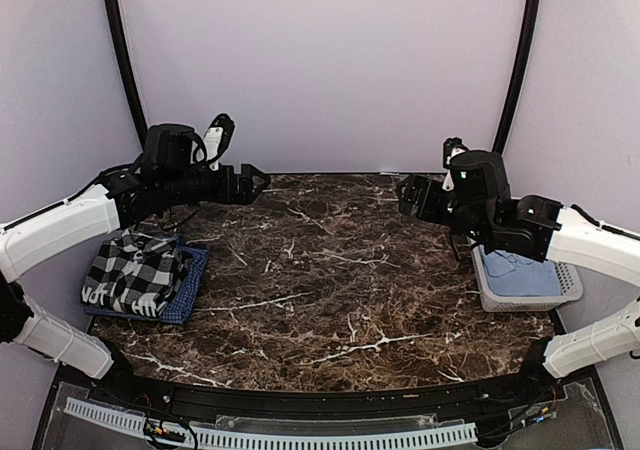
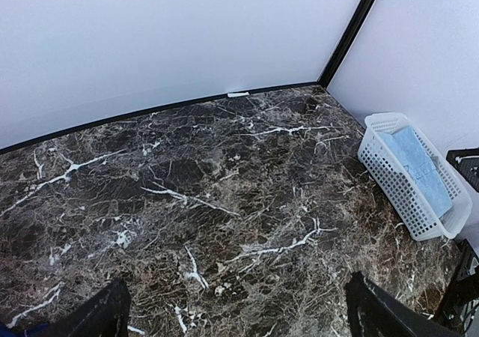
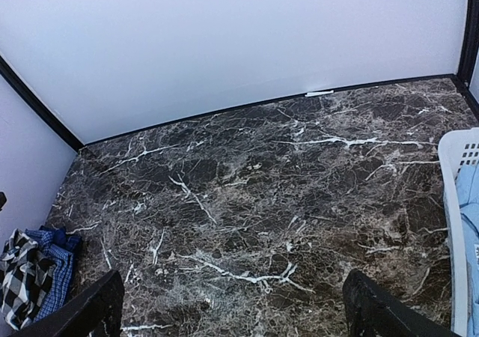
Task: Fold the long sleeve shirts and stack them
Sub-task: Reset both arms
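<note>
Two folded long sleeve shirts lie stacked at the table's left edge. The black-and-white checked shirt sits on top of the dark blue fine-check shirt. My left gripper hovers open behind the stack and points to the table's middle, with nothing between its fingers. My right gripper hangs open at the right and faces left over bare marble. Its fingertips are wide apart and hold nothing.
A white slotted basket stands at the table's right edge with a light blue cloth in it. The dark marble table is walled by white panels at the back and sides.
</note>
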`<state>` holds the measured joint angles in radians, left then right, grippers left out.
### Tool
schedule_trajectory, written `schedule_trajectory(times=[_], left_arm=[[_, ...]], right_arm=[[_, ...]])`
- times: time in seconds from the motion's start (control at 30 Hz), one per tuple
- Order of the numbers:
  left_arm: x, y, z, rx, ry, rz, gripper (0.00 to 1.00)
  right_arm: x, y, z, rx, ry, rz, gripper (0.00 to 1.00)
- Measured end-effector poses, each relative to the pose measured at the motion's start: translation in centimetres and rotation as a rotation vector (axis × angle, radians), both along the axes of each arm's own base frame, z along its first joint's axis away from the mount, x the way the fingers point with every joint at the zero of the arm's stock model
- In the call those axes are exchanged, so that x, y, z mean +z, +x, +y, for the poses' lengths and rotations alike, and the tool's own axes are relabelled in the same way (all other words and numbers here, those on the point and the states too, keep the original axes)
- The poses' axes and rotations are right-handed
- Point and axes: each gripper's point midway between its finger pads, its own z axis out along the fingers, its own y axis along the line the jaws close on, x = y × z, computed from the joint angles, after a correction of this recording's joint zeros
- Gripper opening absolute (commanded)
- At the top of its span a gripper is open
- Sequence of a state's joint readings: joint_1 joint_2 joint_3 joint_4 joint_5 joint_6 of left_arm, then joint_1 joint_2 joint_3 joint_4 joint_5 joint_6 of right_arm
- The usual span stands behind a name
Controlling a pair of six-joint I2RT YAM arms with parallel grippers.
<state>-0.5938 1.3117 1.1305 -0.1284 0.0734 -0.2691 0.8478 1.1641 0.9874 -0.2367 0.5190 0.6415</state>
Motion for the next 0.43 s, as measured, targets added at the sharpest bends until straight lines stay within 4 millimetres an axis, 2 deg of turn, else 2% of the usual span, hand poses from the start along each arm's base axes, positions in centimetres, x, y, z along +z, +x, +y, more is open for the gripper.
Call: schedule_trajectory(times=[0.43], left_arm=[[-0.04, -0.12, -0.19, -0.012, -0.003, 0.003, 0.99]], right_arm=[[-0.03, -0.04, -0.09, -0.005, 0.005, 0.004, 0.99]])
